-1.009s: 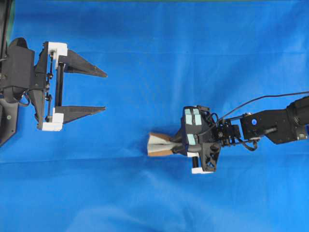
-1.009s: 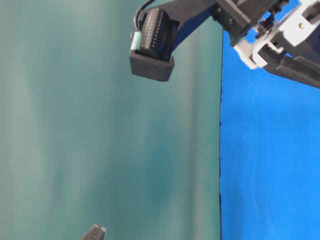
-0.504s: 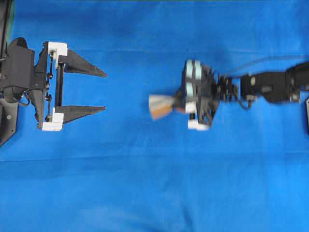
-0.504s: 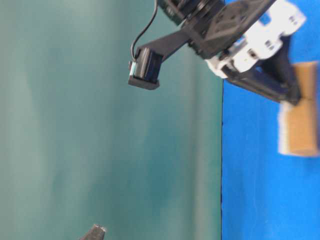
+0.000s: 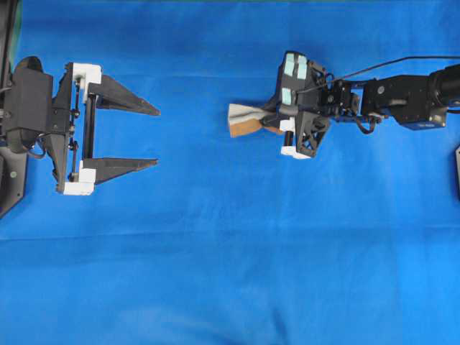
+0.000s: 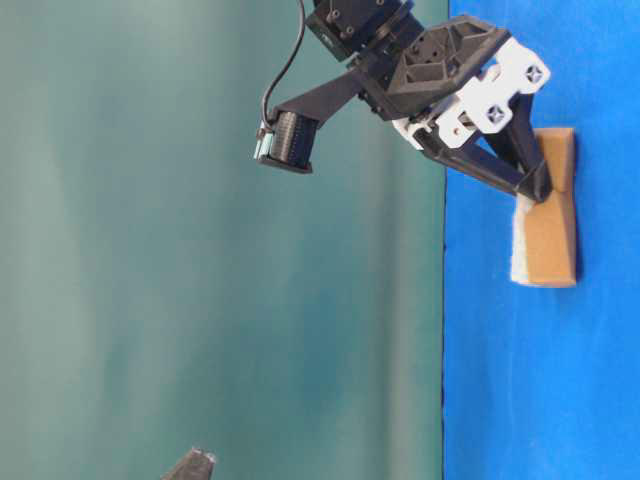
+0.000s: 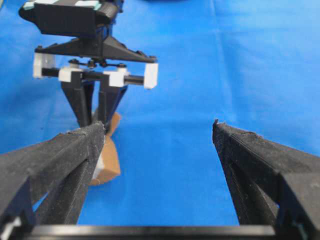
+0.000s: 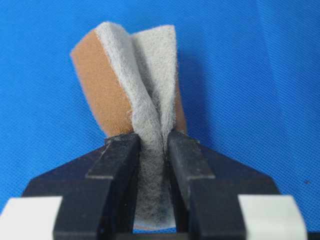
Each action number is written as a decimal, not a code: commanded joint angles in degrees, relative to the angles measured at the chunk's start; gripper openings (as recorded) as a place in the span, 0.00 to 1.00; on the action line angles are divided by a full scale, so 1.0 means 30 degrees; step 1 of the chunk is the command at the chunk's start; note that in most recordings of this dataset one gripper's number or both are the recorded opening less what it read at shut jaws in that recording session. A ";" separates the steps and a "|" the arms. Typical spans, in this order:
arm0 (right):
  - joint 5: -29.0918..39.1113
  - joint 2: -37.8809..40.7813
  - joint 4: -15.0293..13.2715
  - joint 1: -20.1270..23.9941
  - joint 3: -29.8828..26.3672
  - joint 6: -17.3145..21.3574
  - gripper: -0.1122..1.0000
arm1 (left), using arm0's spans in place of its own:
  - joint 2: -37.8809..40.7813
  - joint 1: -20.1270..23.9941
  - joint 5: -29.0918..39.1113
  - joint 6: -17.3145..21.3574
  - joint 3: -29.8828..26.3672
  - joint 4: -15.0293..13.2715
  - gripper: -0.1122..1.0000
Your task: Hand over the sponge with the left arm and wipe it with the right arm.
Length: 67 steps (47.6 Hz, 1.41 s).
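Note:
The sponge (image 5: 244, 121) lies pinched on the blue cloth right of centre, its grey scouring face folded inward and tan foam outside. My right gripper (image 5: 267, 123), the one with pale blue-green patches, is shut on the sponge (image 8: 130, 85); in the right wrist view its jaws (image 8: 151, 142) squeeze the grey layer. The table-level view shows the sponge (image 6: 550, 220) pressed against the cloth under the right gripper (image 6: 535, 190). My left gripper (image 5: 157, 136) rests at the far left, open and empty, well apart from the sponge. Past its left finger (image 7: 75, 150) I see the sponge (image 7: 107, 160).
Blue cloth (image 5: 230, 273) covers the whole table. A green backdrop (image 6: 200, 250) fills the left of the table-level view. A dark object (image 5: 458, 169) shows at the right edge of the overhead view.
The right gripper has carried the sponge across the cloth toward the top of the overhead view, still shut on it. The left arm has not moved.

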 commanded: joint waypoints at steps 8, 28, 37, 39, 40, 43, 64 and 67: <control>-0.0059 -0.0557 0.0791 0.2871 0.0205 0.0703 0.33 | -0.0029 -0.0059 -0.0146 -0.0029 -0.0234 0.0000 0.88; -0.0029 -0.0557 0.1641 0.7734 -0.0146 0.3018 0.33 | -0.0059 -0.0059 -0.0205 0.0117 -0.0234 0.0000 0.88; 0.0000 -0.0557 0.1611 0.7588 -0.0176 0.2900 0.33 | -0.0029 -0.0059 -0.0205 0.0117 -0.0234 0.0000 0.88; 0.0029 -0.0557 0.1582 0.7295 -0.0146 0.2813 0.33 | -0.0029 -0.0059 -0.0234 0.0117 -0.0234 0.0000 0.88; 0.0059 -0.0557 0.1553 0.6943 -0.0146 0.2725 0.33 | -0.0059 -0.0059 -0.0234 0.0117 -0.0234 0.0000 0.88; 0.0146 -0.0557 0.1377 0.6211 -0.0088 0.2520 0.33 | -0.0059 -0.0059 -0.0234 0.0117 -0.0205 0.0000 0.88; 0.0146 -0.0557 -0.0029 0.1143 -0.0088 0.0938 0.33 | 0.0000 -0.0059 -0.0264 -0.0088 -0.0205 0.0000 0.88; 0.0088 -0.0586 -0.0029 0.1201 -0.0088 0.0908 0.33 | 0.0000 -0.0059 -0.0264 -0.0088 -0.0205 0.0000 0.88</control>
